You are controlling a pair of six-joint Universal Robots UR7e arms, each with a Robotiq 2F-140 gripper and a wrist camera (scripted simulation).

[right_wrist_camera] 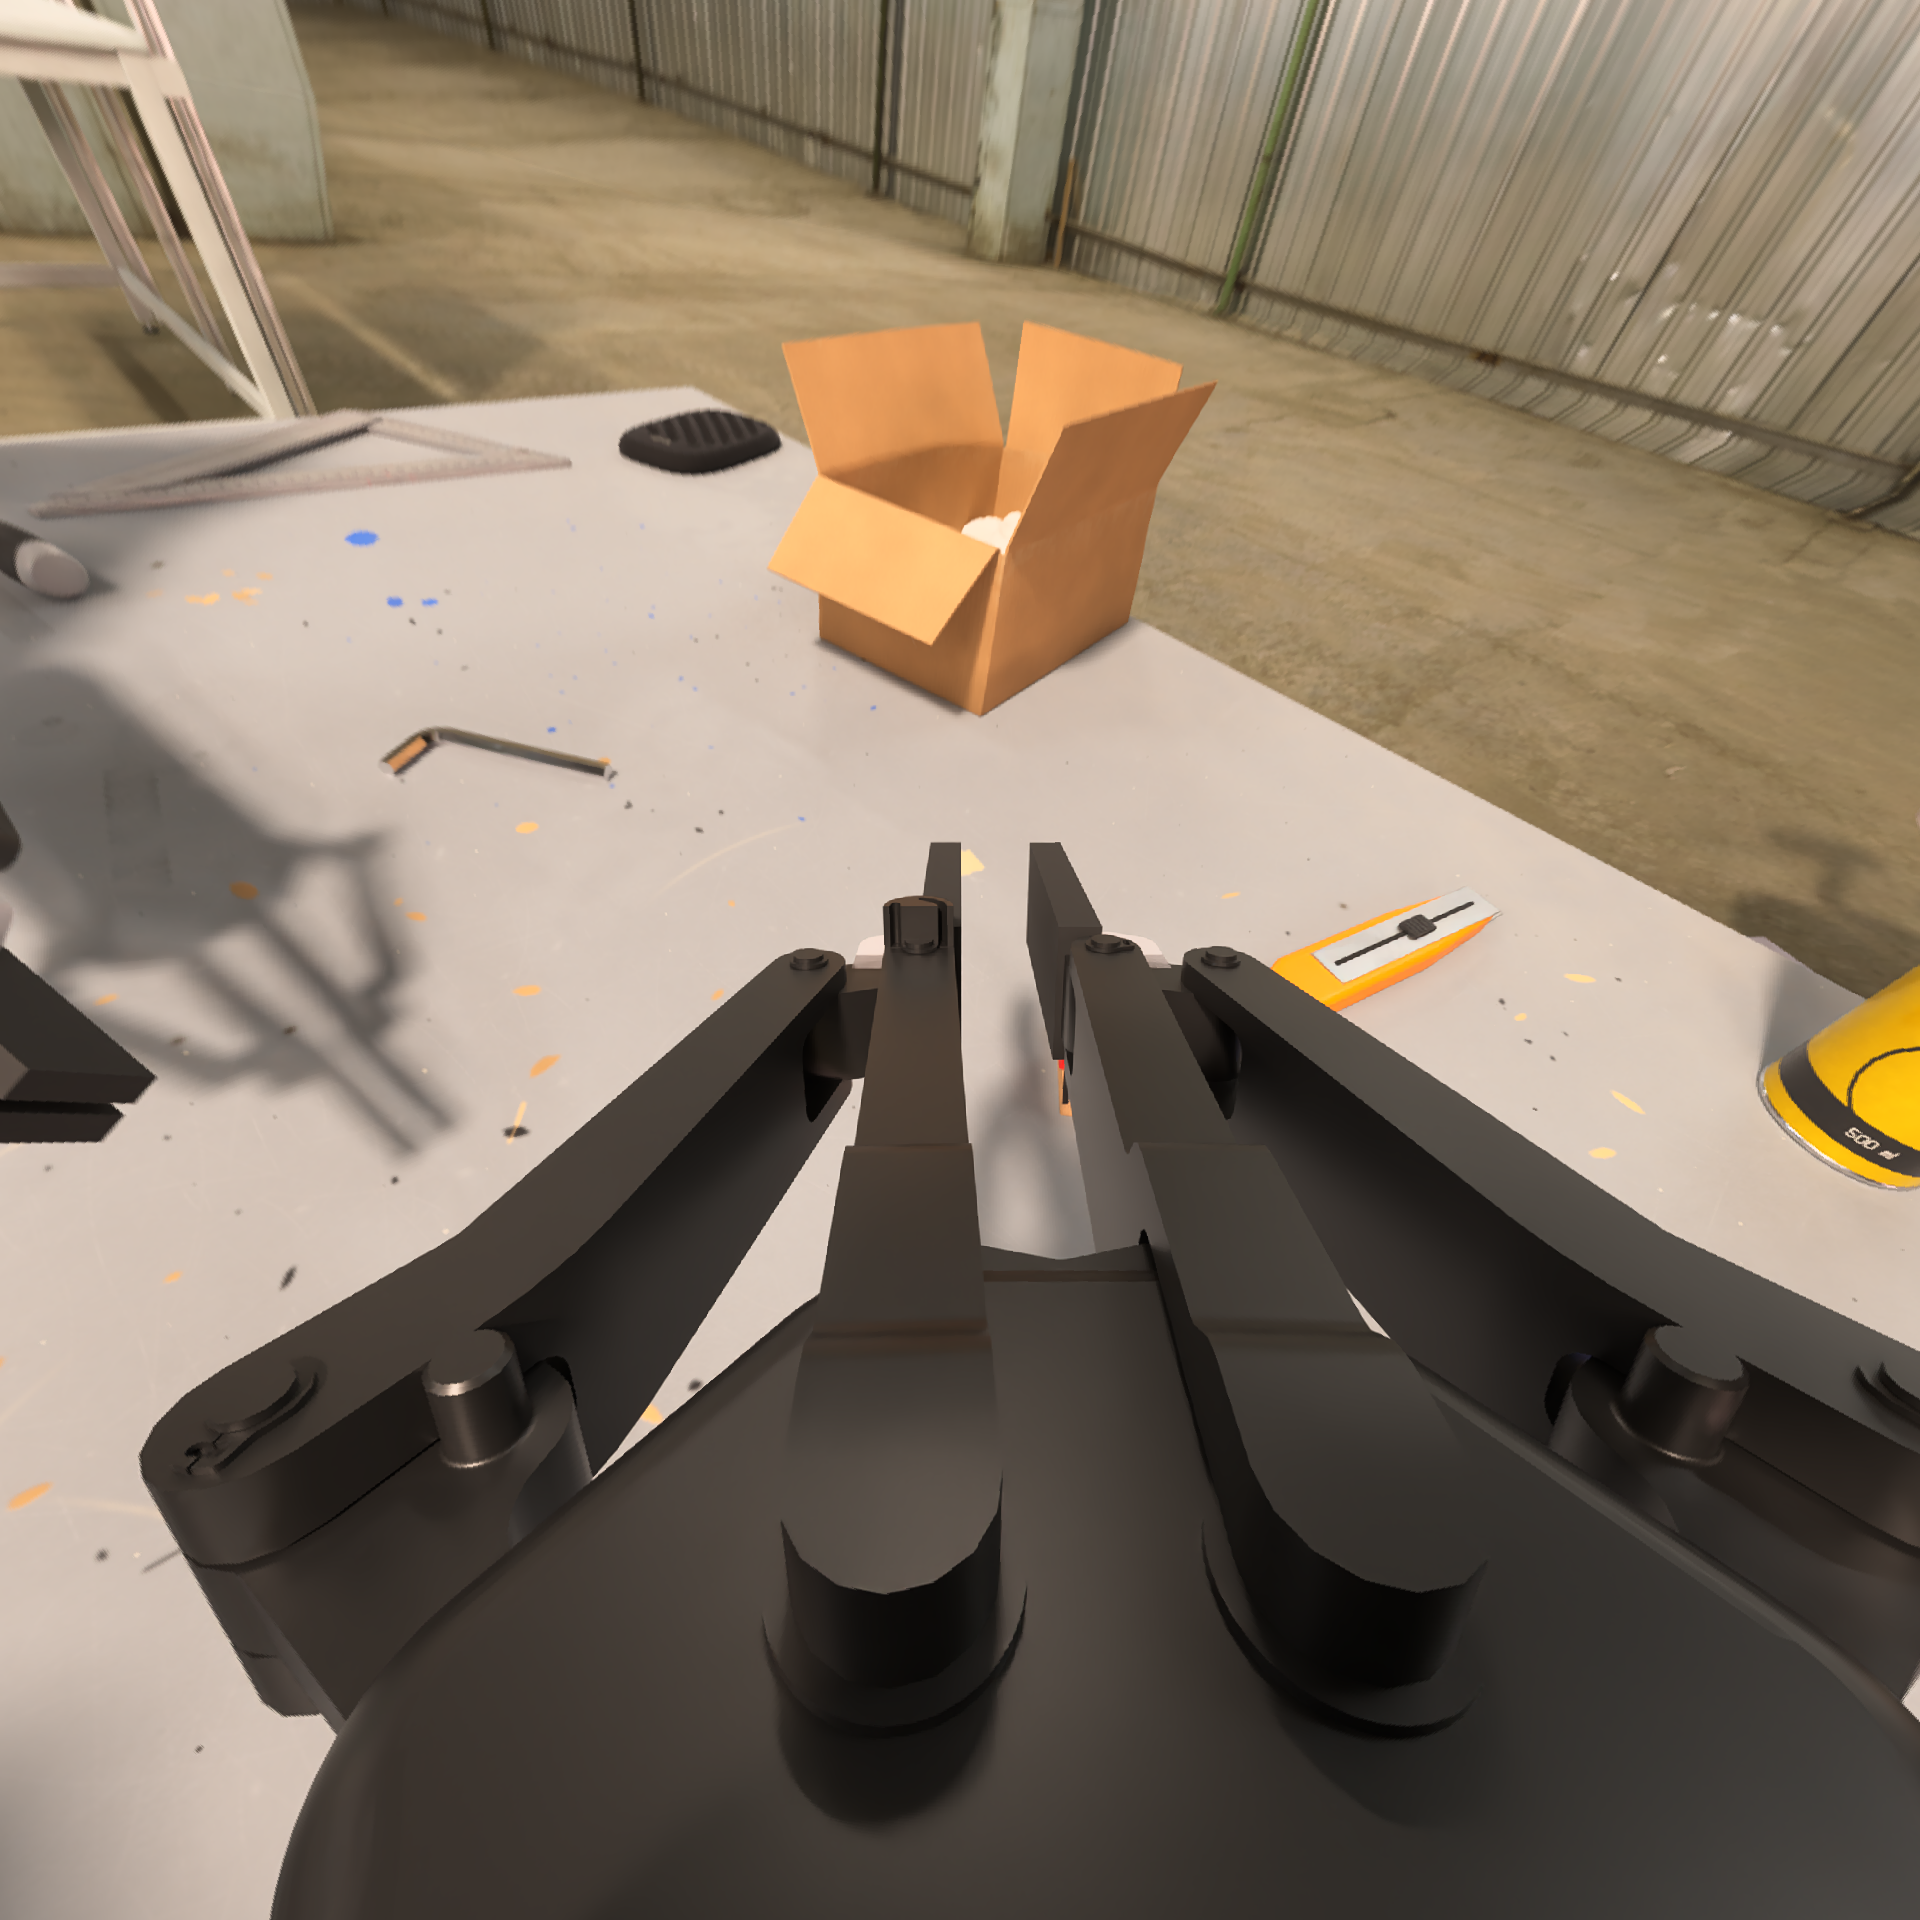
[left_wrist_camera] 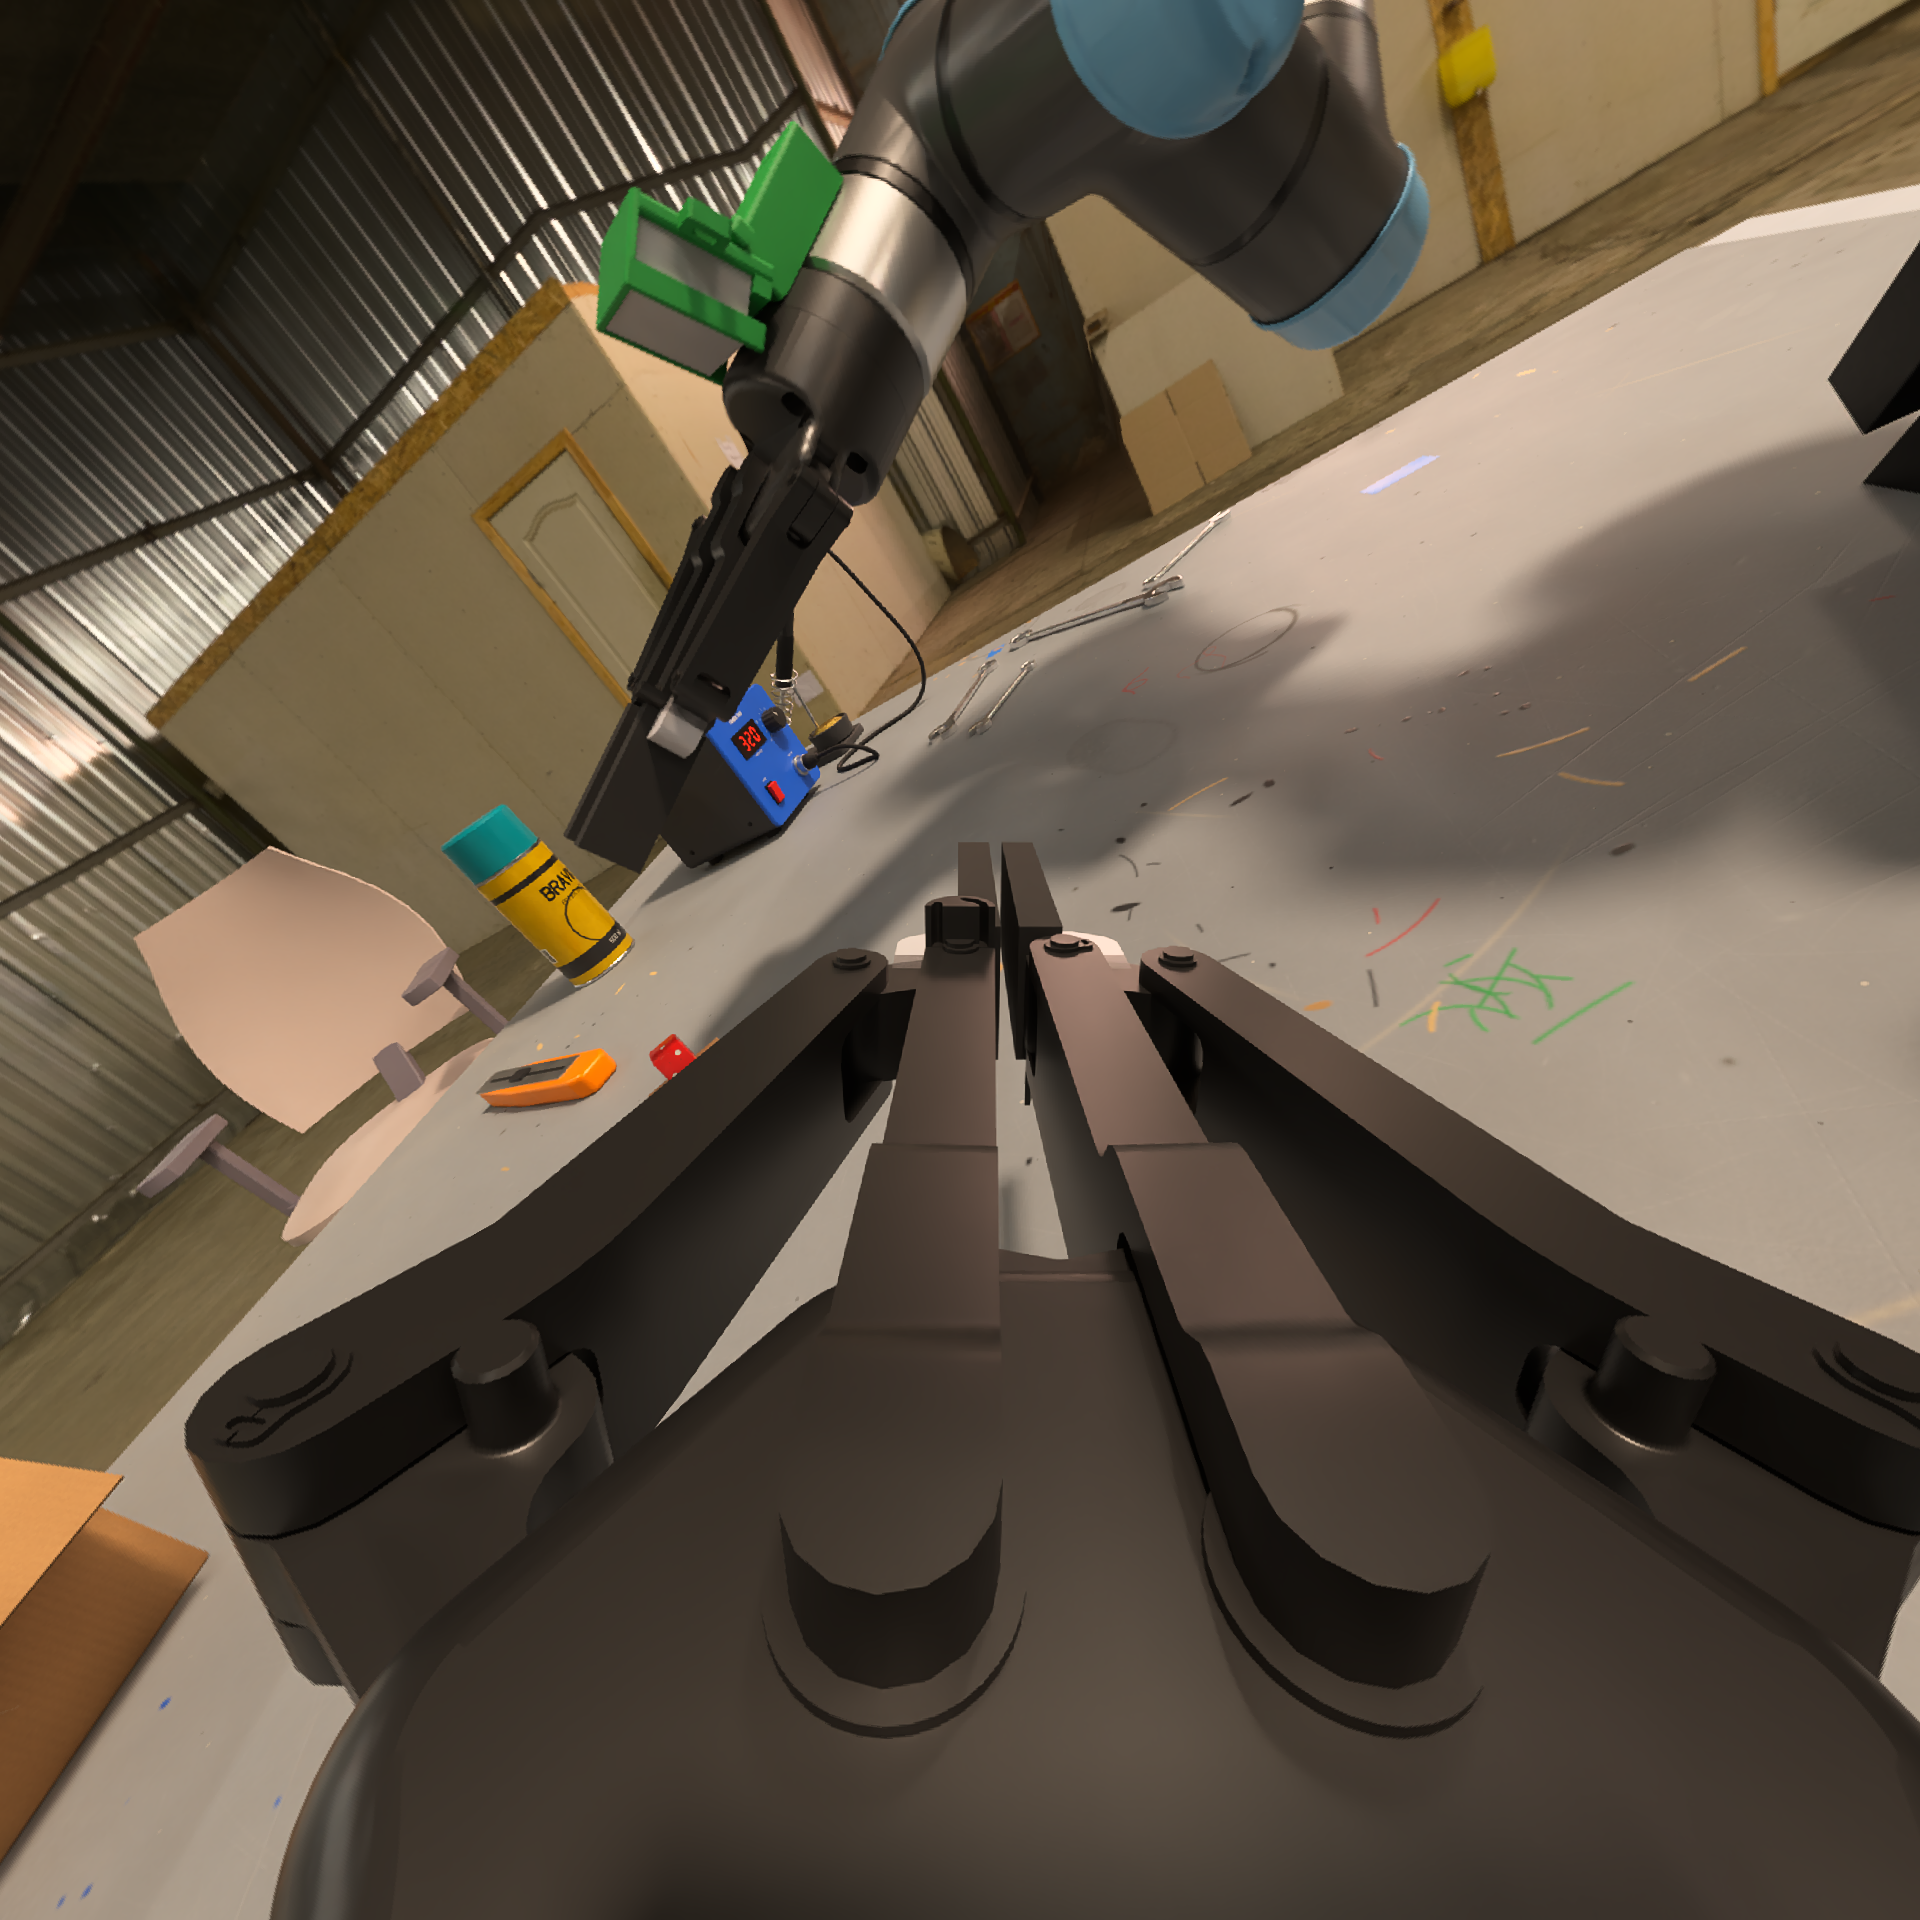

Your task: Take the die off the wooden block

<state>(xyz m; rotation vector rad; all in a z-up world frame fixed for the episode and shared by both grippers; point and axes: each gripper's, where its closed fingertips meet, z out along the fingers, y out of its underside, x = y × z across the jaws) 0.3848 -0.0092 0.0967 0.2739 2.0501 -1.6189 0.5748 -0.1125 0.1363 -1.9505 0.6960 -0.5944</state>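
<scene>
The red die (left_wrist_camera: 672,1055) sits near the table's left edge in the left wrist view, with a thin tan sliver of the wooden block (left_wrist_camera: 711,1042) beside it. In the right wrist view only a red sliver of the die (right_wrist_camera: 1060,1066) and a tan bit of the block (right_wrist_camera: 1065,1099) show behind my right finger. My right gripper (right_wrist_camera: 992,873) hovers above them, jaws a narrow gap apart with nothing between; it also shows in the left wrist view (left_wrist_camera: 613,821). My left gripper (left_wrist_camera: 1000,883) is shut and empty over the table's middle.
An orange utility knife (left_wrist_camera: 551,1075) (right_wrist_camera: 1392,940) and a yellow spray can (left_wrist_camera: 540,899) (right_wrist_camera: 1860,1091) lie close to the die. A blue soldering station (left_wrist_camera: 764,758) and wrenches (left_wrist_camera: 1091,618) are farther off. An open cardboard box (right_wrist_camera: 987,582) and an Allen key (right_wrist_camera: 499,748) lie ahead of my right gripper.
</scene>
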